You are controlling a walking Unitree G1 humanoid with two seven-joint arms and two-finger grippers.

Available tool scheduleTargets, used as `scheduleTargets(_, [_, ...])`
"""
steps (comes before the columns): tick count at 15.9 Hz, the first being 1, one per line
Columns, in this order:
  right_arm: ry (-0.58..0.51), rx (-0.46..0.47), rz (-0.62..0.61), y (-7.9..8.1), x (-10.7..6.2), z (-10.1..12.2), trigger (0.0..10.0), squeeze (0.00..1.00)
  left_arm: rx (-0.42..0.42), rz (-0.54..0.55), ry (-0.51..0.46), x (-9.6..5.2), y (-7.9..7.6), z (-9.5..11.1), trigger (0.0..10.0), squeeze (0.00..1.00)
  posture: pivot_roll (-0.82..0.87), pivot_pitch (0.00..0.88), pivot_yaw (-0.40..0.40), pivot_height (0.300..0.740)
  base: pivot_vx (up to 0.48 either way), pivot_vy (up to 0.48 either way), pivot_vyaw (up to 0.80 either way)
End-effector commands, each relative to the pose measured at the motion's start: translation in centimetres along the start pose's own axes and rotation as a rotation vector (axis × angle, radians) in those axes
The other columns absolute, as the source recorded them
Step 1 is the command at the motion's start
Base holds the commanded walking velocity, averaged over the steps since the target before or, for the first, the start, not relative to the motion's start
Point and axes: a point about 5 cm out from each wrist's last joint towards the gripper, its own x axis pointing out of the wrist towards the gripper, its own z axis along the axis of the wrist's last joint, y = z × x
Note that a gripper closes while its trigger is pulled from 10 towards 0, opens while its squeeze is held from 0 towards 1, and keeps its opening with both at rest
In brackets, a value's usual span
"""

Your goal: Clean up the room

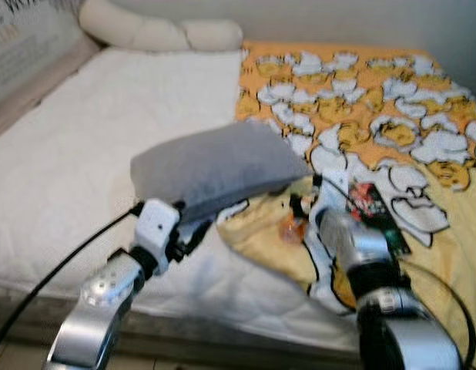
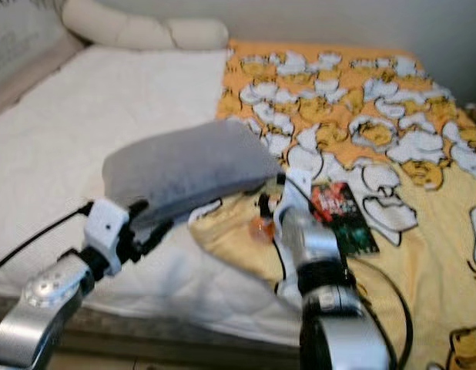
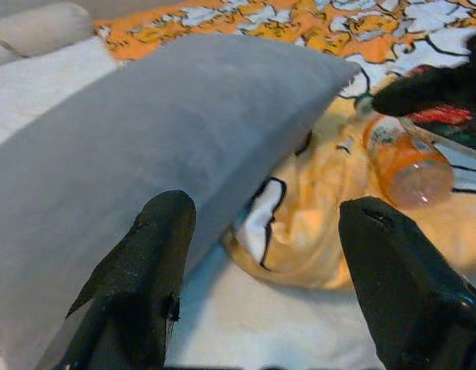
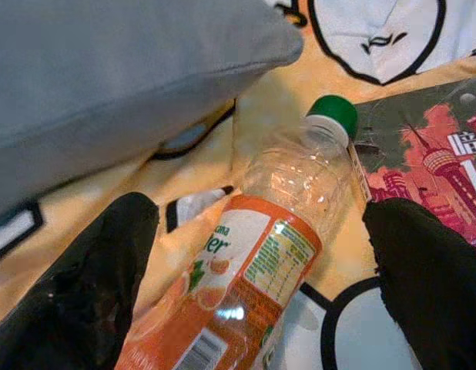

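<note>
Right up against my right wrist camera lies a clear plastic bottle (image 4: 253, 262) with an orange label and a green cap (image 4: 335, 116), flat on the bedding. My right gripper (image 4: 261, 285) has its two black fingers (image 4: 92, 285) spread wide, one on each side of the bottle, and I see neither of them touching it, so nothing is held. The cap end points away from the wrist, just beside the edge of a dark book (image 4: 430, 154) with pink artwork on its cover.

Over on the other side, my left gripper (image 3: 261, 285) is wide open too. One of its fingers (image 3: 142, 270) sits low against the front edge of the grey pillow (image 3: 169, 146); the other hangs over yellow fabric, gripping nothing. I cannot tell whether that first finger actually touches the pillow.

Moving outward in the head view, the grey pillow lies across the seam where the white mattress (image 1: 107, 154) meets the yellow blanket (image 1: 377, 100) printed with cartoon ducks. Bottle and book rest on the blanket's rumpled near corner, to the right of the pillow, with my right arm (image 1: 361, 254) reaching down over them and my left arm (image 1: 115, 285) coming in under the pillow's near end. At the head of the bed, a long cream bolster (image 1: 161, 31) lies against the wall.
</note>
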Motion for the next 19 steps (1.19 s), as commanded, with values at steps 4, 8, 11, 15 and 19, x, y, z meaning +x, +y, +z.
scheduleTargets(4, [0.135,-0.04,-0.037,0.3,0.9,-0.7,10.0,0.0,0.04,-0.158,0.02,-0.7,-0.4,0.9,10.0,0.0,0.04,0.0,-0.018,0.74,0.0,0.0,0.0])
scheduleTargets(8, [0.232,-0.018,-0.086,-0.4,0.9,-2.5,10.0,0.0,0.052,-0.238,0.038,-0.8,-1.1,1.1,10.0,0.0,0.04,0.0,-0.023,0.74,0.0,0.0,0.0])
scheduleTargets(11, [0.249,0.056,-0.079,-0.4,1.0,-3.3,2.5,0.0,0.054,-0.299,0.078,-1.2,-1.6,0.8,10.0,0.0,0.05,0.0,-0.022,0.74,0.0,0.0,0.0])
scheduleTargets(15, [0.267,0.104,-0.075,-0.3,1.0,-3.7,0.0,0.0,0.048,-0.368,0.122,-1.5,-1.8,0.5,10.0,0.0,0.05,0.0,-0.02,0.74,0.0,0.0,0.0])
scheduleTargets(19, [0.267,0.15,-0.086,-0.7,1.0,-3.6,0.0,0.0,0.057,-0.37,0.125,-1.3,-1.7,0.5,10.0,0.0,0.03,0.0,-0.016,0.74,0.0,0.0,0.0])
